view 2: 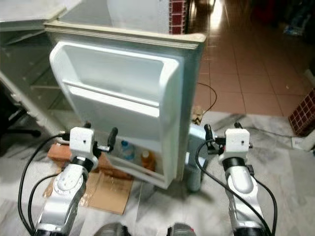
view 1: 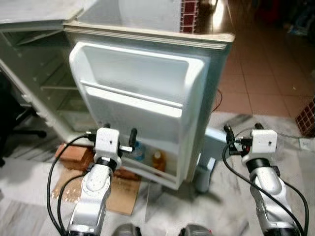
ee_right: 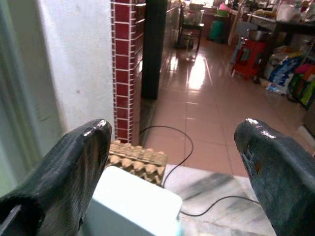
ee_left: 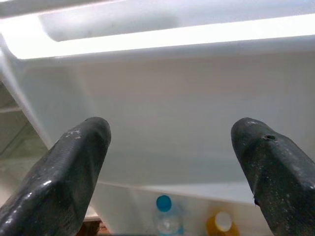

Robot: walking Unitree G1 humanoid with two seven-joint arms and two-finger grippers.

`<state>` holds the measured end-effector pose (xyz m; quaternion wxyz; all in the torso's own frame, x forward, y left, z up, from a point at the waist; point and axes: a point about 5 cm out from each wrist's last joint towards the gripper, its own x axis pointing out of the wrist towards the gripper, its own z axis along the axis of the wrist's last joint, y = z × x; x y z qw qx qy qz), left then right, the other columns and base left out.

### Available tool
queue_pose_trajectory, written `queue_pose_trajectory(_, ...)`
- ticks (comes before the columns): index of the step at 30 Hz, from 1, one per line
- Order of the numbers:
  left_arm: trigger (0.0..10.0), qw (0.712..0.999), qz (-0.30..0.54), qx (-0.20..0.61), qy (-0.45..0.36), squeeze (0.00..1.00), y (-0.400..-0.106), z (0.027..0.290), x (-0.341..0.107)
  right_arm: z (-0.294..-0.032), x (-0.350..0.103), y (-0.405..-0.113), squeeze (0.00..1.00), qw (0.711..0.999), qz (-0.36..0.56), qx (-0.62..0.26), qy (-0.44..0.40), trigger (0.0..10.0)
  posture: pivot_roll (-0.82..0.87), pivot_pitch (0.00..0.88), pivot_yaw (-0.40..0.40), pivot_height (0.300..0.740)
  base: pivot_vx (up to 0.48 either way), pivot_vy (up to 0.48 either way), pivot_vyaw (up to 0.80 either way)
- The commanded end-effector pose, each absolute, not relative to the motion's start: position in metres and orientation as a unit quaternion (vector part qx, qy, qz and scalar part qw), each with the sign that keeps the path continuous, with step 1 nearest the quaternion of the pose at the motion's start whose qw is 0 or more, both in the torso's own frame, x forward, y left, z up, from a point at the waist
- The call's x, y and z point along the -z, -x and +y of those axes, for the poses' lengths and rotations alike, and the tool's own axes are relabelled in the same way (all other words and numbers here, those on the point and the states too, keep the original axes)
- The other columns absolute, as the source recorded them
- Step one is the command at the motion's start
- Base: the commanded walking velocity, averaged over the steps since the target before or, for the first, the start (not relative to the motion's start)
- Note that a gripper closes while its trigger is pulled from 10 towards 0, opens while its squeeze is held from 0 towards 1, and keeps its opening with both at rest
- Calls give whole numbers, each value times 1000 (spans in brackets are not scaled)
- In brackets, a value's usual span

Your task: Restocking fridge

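White fridge door (view 1: pixel 142 98) open ahead; blue-capped bottle (view 1: pixel 137 151) and white-capped bottle (view 1: pixel 158 160) standing in bottom door shelf. Left gripper (view 1: pixel 119 133) raised before door, fingers apart, empty. Right gripper (view 1: pixel 242 131) beside door edge, fingers apart, empty. Probably between placements; next: fetch another item.

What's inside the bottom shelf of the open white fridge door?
The bottom shelf of the white fridge door holds a clear bottle with a blue cap and an amber bottle with a white cap. The shelf's front wall hides their lower parts.
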<state>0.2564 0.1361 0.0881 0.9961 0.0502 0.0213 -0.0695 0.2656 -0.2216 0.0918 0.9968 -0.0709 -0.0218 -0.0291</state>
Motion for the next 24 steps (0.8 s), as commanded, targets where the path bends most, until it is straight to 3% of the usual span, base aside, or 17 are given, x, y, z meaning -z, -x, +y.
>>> queue_pose_trajectory(1,10000,996,36,45,-61,0,-251,147,-83,-215,-97,-272,0,997,-28,26,71,10000,-47,52,83,740,0,0,0)
queue_pose_trajectory(3,10000,997,43,29,-60,0,-251,151,-81,-212,-102,-278,0,997,-36,31,63,10000,-48,48,86,740,0,0,0)
queue_pose_trajectory(12,10000,997,50,4,-60,0,-252,157,-79,-202,-106,-291,0,997,-43,25,56,10000,-30,34,79,740,0,0,800)
queue_pose_trajectory(24,10000,992,81,84,-49,0,-248,148,-71,-191,-115,-318,0,996,-49,38,63,10000,-13,33,81,740,0,0,788)
